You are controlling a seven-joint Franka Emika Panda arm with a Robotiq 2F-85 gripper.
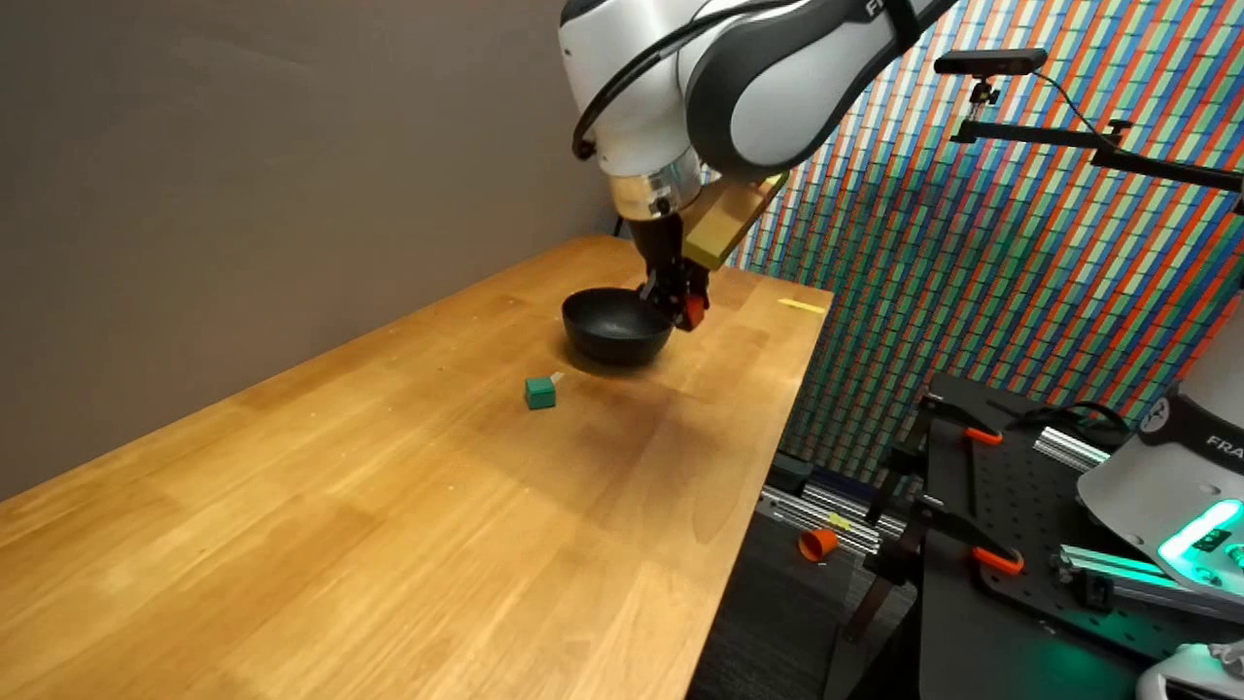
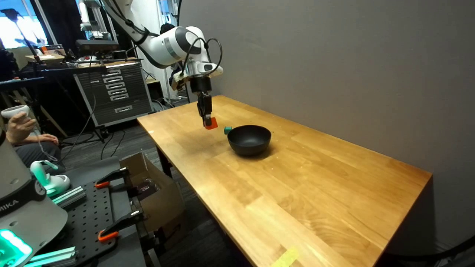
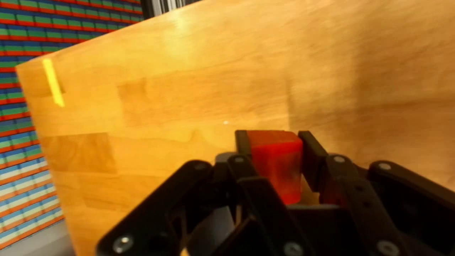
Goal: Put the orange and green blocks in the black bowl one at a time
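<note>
Gripper sits closest to the lens in the wrist view, jaws pinching the orange block by two opposite sides; it reads reddish, near-cubic, no clear long axis. Your move turns on the drop target: in an exterior view the black bowl stands apart from the block, wood showing between, so you're not over it. From the jaws it lies toward the grey wall in both exterior views; it's out of the wrist view, so steer by the exteriors. Block hangs off the tabletop; can't tell if its underside clears the rim, so I'd go up a touch before going across. The green block rests on the wood near the bowl, not touching; don't clip it. Arm reaches in from above, gripper pointing down, slight lean.
</note>
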